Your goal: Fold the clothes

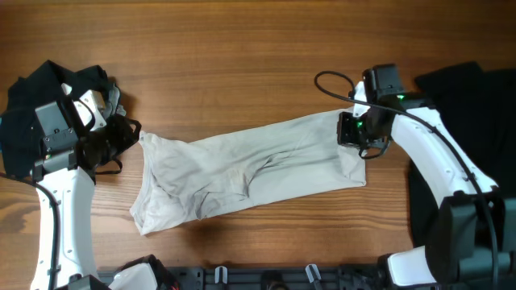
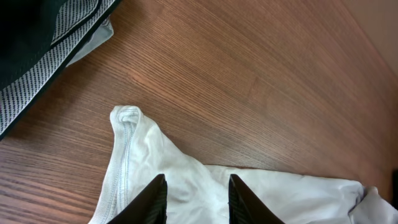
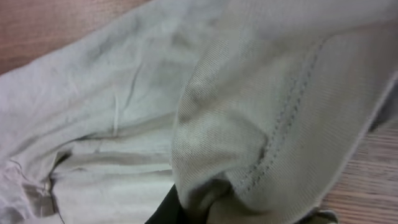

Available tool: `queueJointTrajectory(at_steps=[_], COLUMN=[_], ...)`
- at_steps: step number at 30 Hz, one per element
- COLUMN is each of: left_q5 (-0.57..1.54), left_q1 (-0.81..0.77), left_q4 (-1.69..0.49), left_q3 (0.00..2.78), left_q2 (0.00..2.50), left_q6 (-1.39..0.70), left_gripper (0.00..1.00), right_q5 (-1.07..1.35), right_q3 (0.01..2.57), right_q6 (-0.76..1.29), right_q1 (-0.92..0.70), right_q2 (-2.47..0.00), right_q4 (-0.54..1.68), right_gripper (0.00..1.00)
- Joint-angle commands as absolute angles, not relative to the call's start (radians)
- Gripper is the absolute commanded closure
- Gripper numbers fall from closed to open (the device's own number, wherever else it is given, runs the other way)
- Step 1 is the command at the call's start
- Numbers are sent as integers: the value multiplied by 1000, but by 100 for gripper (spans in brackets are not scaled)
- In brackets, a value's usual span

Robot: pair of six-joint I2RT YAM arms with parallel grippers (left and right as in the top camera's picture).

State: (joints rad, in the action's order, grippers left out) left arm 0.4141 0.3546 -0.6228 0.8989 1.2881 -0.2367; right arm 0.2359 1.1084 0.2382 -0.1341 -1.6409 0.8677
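With the cream T-shirt (image 1: 242,173) across the bench (image 1: 242,56) clamped at 3 o'clock by the right gripper (image 1: 351,133) but the left gripper (image 2: 194,200) apart over its 9 o'clock hem, a pull could drag it askew.

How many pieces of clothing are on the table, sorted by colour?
Cream: 1, the cream T-shirt stretched across the middle.
Black: 2, the left black garment and the right black garment, one at each end of the table.
Total: 3
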Motion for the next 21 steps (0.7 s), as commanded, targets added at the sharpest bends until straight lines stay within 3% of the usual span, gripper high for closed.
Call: queueJointTrajectory(at_steps=[1,2,6,8,10,12,18,20,21], left_q5=[430,430,430,430,430,430,430,430,430], left_q1=[349,349,349,349,349,349,349,349,349], left_q4=[-622,-623,-622,-622,-622,-622,-625,-625,-625], left_q3=[917,917,917,917,917,917,917,917,917], left_q2=[1270,1270,1270,1270,1270,1270,1270,1270,1270], left_q6=[-217,-217,-216,-217,-217,-216,-217,-216,-217], left_gripper=[68,67,67,67,67,67,67,67,67], right_q5=[271,280,200,99,81,69,72,270,515], right_q3=[1100,1100,1147,1161,1161,1152,1135,1135,1135], right_q6=[193,183,109,224,273,292,348,299,112], right_q1=[-171,-170,-168,-145,-101,-62,-42,-60,-82], right_q2=[-1660,-1654,-1580,-1531,-1519,-1545,-1742,-1809,-1826], right_q4=[898,912,1009,997,951,889,791,745,698], right_gripper=[67,54,53,52,79,87,94,96,96])
